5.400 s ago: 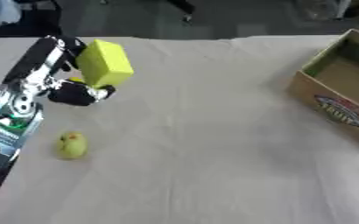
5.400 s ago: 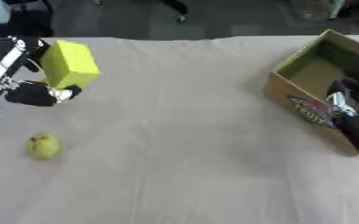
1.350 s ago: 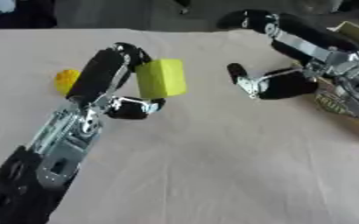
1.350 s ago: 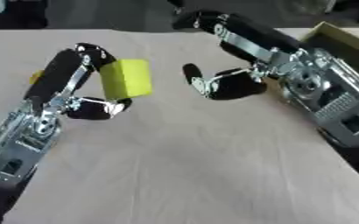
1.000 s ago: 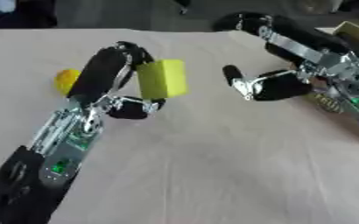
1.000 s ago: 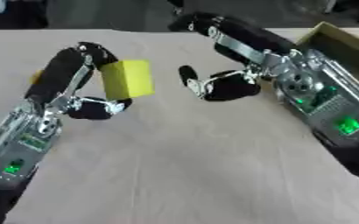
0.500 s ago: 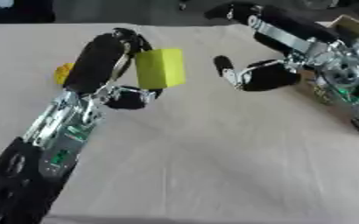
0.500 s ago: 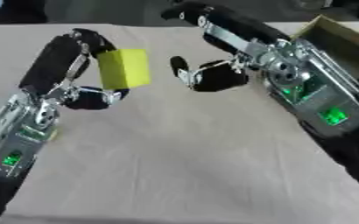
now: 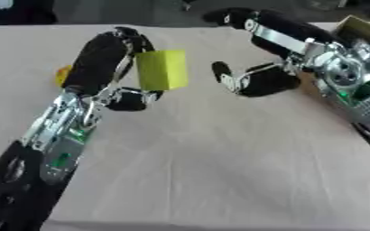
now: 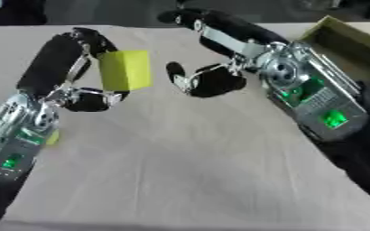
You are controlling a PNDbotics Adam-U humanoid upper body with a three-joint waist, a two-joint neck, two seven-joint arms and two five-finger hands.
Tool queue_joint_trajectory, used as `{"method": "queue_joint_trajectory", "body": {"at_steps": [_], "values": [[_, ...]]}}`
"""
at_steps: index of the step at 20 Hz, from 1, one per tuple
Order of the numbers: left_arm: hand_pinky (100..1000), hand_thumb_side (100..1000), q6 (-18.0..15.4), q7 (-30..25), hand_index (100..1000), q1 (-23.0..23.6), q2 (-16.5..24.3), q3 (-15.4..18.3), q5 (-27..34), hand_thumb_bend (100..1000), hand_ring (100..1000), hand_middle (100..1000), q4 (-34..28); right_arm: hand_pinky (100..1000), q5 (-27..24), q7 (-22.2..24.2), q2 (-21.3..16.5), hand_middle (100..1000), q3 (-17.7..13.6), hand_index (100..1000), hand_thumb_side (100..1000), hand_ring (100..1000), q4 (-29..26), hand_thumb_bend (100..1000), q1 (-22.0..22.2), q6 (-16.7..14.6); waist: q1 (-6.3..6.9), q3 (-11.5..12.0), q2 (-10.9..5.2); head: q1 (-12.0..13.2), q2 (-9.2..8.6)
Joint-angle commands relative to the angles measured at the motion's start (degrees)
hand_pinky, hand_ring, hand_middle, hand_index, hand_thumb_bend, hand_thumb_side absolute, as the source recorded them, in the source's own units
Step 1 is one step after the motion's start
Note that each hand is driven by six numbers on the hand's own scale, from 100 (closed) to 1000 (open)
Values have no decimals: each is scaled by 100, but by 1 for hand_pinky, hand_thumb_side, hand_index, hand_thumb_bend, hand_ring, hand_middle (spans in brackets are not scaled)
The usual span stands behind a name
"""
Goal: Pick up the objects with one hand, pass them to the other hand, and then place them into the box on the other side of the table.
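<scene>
right hand [image 9: 255, 81] nearer, yellow block [image 9: 162, 70] upright

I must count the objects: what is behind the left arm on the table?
A small yellow thing peeks out beside the left arm. The arm covers most of it, so its shape is unclear.

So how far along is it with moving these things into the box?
Done: the left hand has lifted the yellow block off the table. In hand: the right hand is open beside the block, not touching it. Left: the handover, dropping it in the cardboard box, then the small yellow object on the table.
</scene>
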Motion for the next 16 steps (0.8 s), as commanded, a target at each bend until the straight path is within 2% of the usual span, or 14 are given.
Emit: {"method": "queue_joint_trajectory", "body": {"at_steps": [1, 3, 6, 7, 8, 9, 11, 13, 15, 16], "values": [[578, 100, -45, 97, 464, -90, -42, 152, -40, 438, 536, 470, -14, 1000, -29, 43, 1, 967, -34, 1000, 200, 1000, -60, 100, -133, 227, -17, -20, -139, 30, 10], [575, 100, -78, 200, 463, -102, -80, 222, -124, 443, 534, 469, -10, 1000, -11, 107, 36, 971, -30, 1000, 201, 1000, -54, 100, -131, 383, -34, -32, -131, 35, 5], [578, 100, -108, 393, 463, -103, -132, 261, -349, 454, 537, 473, -29, 1000, -63, 225, 96, 974, -39, 1000, 321, 1000, 44, 100, -154, 631, -42, -38, -118, 26, -6], [578, 100, -119, 456, 463, -100, -143, 261, -439, 456, 537, 474, -44, 1000, -111, 245, 115, 975, -46, 1000, 326, 1000, 63, 100, -177, 724, -42, -39, -115, 23, -9], [580, 100, -133, 524, 464, -102, -150, 266, -528, 468, 539, 478, -75, 1000, -171, 258, 135, 977, -54, 1000, 386, 1000, 64, 100, -198, 815, -41, -37, -111, 16, -13], [580, 100, -146, 598, 464, -99, -158, 269, -628, 468, 539, 478, -105, 1000, -246, 265, 151, 977, -64, 1000, 386, 1000, 48, 100, -218, 916, -41, -38, -108, 11, -17], [585, 100, -183, 711, 466, -100, -165, 268, -814, 486, 543, 484, -156, 1000, -392, 255, 179, 980, -93, 1000, 453, 1000, 3, 100, -246, 1102, -39, -38, -101, 2, -32], [588, 100, -212, 762, 469, -96, -181, 262, -987, 503, 546, 489, -170, 1000, -542, 243, 204, 981, -111, 1000, 560, 1000, -24, 100, -264, 1276, -40, -38, -96, -5, -46], [589, 100, -255, 784, 471, -91, -200, 254, -1166, 512, 546, 491, -183, 1000, -713, 226, 246, 981, -133, 1000, 592, 1000, -29, 100, -278, 1454, -39, -36, -89, -10, -56], [591, 100, -281, 790, 472, -92, -210, 247, -1256, 519, 547, 492, -193, 1000, -801, 214, 268, 982, -143, 1000, 636, 1000, -32, 100, -288, 1542, -39, -32, -85, -15, -62]]}}
